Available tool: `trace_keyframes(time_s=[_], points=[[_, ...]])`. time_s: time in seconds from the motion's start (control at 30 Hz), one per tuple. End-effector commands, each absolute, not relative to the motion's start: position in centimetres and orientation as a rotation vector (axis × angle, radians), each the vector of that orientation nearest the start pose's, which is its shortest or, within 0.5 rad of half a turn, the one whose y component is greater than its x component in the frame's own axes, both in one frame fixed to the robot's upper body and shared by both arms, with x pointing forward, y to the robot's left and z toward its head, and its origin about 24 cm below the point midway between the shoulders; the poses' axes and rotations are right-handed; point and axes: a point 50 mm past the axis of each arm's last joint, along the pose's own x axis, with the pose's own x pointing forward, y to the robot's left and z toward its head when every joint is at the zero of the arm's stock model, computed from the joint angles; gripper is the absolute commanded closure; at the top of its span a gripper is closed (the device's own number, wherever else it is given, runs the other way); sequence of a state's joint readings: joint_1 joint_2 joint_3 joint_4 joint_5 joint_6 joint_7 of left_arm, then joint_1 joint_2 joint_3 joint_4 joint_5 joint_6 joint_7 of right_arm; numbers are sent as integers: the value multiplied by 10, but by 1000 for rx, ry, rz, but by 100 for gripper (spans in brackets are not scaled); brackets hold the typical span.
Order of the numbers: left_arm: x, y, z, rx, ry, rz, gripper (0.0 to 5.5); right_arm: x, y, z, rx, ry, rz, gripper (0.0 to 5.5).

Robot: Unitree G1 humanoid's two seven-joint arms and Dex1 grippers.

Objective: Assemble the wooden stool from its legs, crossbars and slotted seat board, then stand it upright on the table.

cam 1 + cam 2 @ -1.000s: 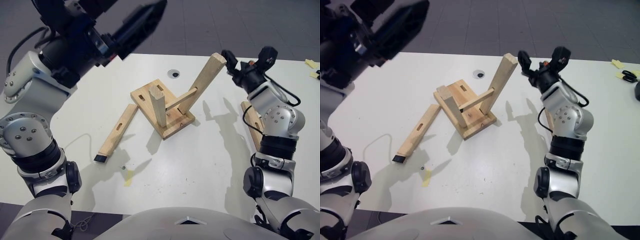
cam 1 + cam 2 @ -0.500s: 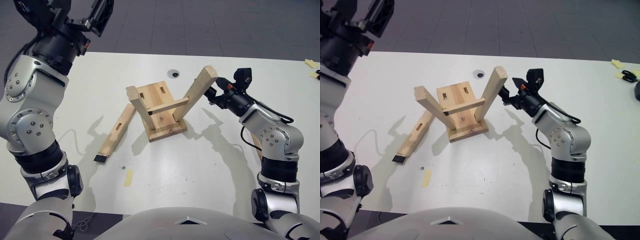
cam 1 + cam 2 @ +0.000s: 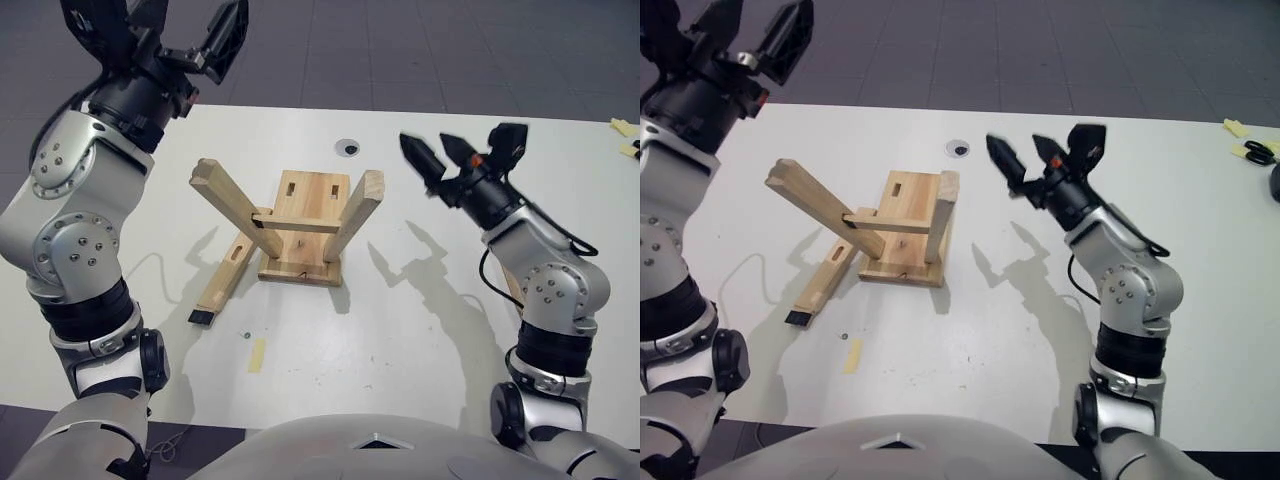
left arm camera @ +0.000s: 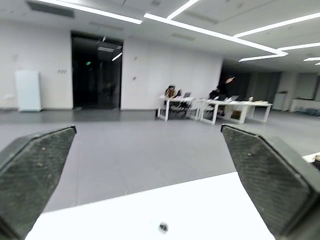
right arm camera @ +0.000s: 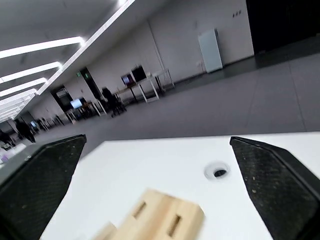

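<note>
While both arms are raised off the white table (image 3: 420, 320), the half-built stool (image 3: 300, 225) rests near the table's middle with its slotted seat board (image 3: 310, 195) lying flat on the surface. Two uprights rise from the board: a leg (image 3: 230, 205) leaning out toward the robot's left and a second leg (image 3: 358, 212) tilting to the right, so the pair splay apart. A crossbar (image 3: 300, 222) bridges them above the board. How deeply the leg ends sit in the board is hard to make out from this angle.

A loose leg (image 3: 222, 285) lies flat just left of the board, its near end tipped with a black cap (image 3: 200, 318).

The right gripper (image 3: 425, 142) hangs in the air to the right of the stool, apart from the second leg, its two fingers spread wide with nothing between them. The left gripper (image 4: 148, 131) is held high over the far left part of the table, well apart from the wood, fingers likewise wide open and empty.

A round cable grommet (image 3: 347, 148) is set in the table beyond the stool, and a strip of yellow tape (image 3: 257, 355) lies on the near side.
</note>
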State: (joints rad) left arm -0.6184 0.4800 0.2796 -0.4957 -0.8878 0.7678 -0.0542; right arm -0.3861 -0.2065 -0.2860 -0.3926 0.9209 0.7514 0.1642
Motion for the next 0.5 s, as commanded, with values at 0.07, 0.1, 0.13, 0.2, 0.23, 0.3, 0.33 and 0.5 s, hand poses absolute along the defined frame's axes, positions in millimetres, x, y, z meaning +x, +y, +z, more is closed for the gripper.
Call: trace_keyframes(time_s=[0.07, 0.1, 0.13, 0.2, 0.23, 0.3, 0.33, 0.5], points=[[249, 158, 293, -177, -424, -644, 10, 263, -131, 261, 635, -361, 790, 17], [249, 160, 296, -183, -430, -632, 10, 259, -124, 269, 610, -383, 825, 17], [249, 161, 298, -185, -434, -622, 10, 256, -117, 275, 592, -398, 857, 17], [251, 161, 298, -187, -425, -617, 10, 249, -108, 282, 578, -412, 906, 17], [251, 160, 296, -186, -418, -617, 10, 246, -104, 284, 578, -418, 933, 17], [252, 159, 292, -194, -399, -617, 10, 238, -99, 285, 566, -419, 992, 17], [253, 159, 289, -202, -384, -615, 10, 235, -97, 283, 559, -405, 1023, 17], [263, 163, 208, -192, -42, -546, 10, 235, -92, 226, 486, -153, 1078, 17]])
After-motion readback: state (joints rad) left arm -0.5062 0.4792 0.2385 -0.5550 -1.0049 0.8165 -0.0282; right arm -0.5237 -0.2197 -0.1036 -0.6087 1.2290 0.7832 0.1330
